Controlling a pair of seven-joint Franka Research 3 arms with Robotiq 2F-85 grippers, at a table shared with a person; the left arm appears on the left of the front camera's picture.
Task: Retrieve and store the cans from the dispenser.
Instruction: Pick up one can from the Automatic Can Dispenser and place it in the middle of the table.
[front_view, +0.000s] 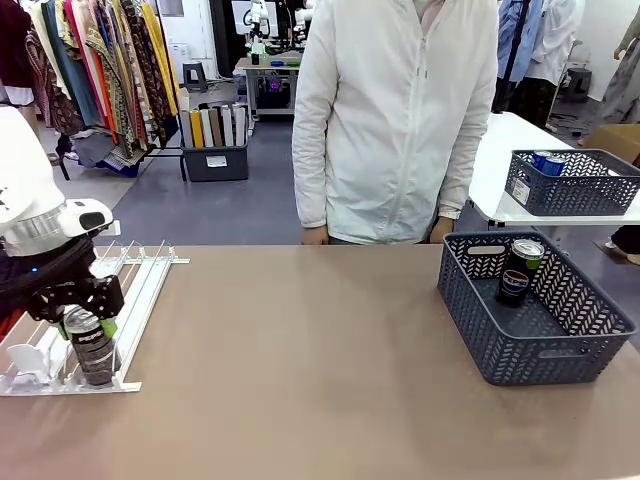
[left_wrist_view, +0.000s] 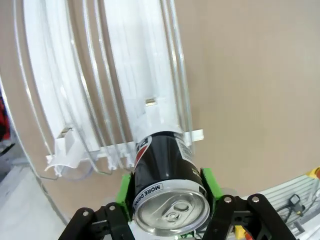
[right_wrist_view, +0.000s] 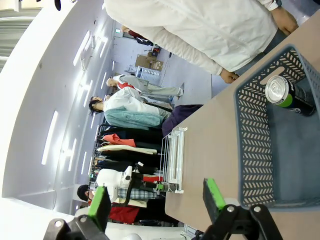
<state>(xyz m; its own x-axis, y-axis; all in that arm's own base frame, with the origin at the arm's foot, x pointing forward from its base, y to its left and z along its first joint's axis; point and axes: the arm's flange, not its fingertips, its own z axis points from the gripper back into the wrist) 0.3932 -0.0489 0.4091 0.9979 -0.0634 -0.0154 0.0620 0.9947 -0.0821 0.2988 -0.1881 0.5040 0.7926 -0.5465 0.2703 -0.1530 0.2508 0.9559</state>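
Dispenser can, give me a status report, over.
Left gripper shut on dark can at dispenser near end. Right gripper open, empty, beside grey basket; second can inside. Nothing in the way.

can (left_wrist_view: 162, 160) blk, silver top | dispenser (left_wrist_view: 135, 65) wht | basket (front_view: 470, 300) dk grey lattice | table (front_view: 300, 360) tan

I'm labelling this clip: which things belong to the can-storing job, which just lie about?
Job: dispenser, black can in left gripper, grey basket holding stored can.
Lying about: far basket on side table, clothes rack.
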